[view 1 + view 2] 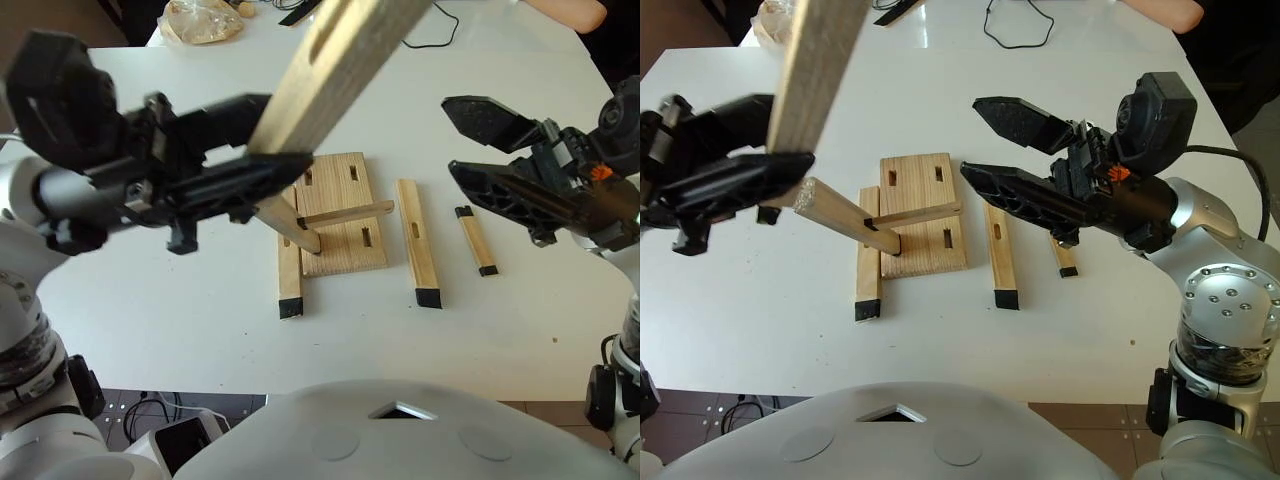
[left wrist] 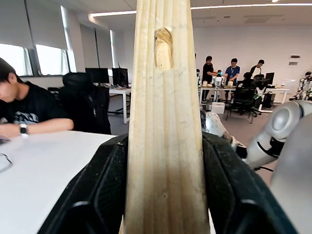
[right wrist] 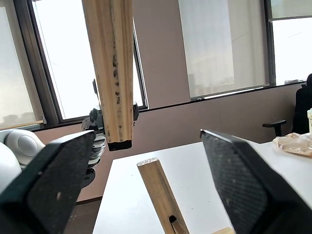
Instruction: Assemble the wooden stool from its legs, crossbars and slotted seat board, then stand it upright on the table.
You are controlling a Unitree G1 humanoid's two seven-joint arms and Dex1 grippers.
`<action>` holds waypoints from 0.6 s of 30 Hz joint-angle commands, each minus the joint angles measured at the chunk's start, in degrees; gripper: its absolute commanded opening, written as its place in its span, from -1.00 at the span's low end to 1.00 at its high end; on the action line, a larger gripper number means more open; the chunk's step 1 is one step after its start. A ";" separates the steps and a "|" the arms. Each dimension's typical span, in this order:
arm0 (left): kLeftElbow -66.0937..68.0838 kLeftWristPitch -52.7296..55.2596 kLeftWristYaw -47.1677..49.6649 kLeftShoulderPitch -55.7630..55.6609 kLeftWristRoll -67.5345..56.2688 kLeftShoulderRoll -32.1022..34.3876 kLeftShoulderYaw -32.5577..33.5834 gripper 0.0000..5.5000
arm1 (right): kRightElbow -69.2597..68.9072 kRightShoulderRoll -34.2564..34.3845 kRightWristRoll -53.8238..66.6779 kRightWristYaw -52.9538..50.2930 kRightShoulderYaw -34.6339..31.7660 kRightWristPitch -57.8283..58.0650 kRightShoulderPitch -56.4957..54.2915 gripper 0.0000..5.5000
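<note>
White surface (image 1: 150, 300): seat board (image 1: 345, 250) flat at centre. Left pincer (image 1: 280, 135) clamped on raised leg (image 1: 340, 60); right pincer (image 1: 450, 135) wide open, empty. Line up leg end with slot (image 1: 354, 172) before lowering; avoid tilt.

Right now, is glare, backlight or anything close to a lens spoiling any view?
Left wrist view: the held leg, clamped in the left gripper, blocks the middle. Right wrist view: the windows are blown out white behind that leg. Left eye view: even light on the table, no hard shadows around the seat board.
</note>
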 commanded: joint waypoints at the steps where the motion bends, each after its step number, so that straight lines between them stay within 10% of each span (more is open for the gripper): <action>1: -1.45 -0.03 -1.29 3.16 3.18 0.14 -3.61 -0.26 | 0.74 -1.18 1.03 0.03 0.59 0.05 -3.44 0.44; 18: -1.38 -2.90 -10.24 6.32 17.73 1.50 -11.70 -0.26 | -0.76 -2.86 3.49 2.98 6.15 1.93 -5.95 0.44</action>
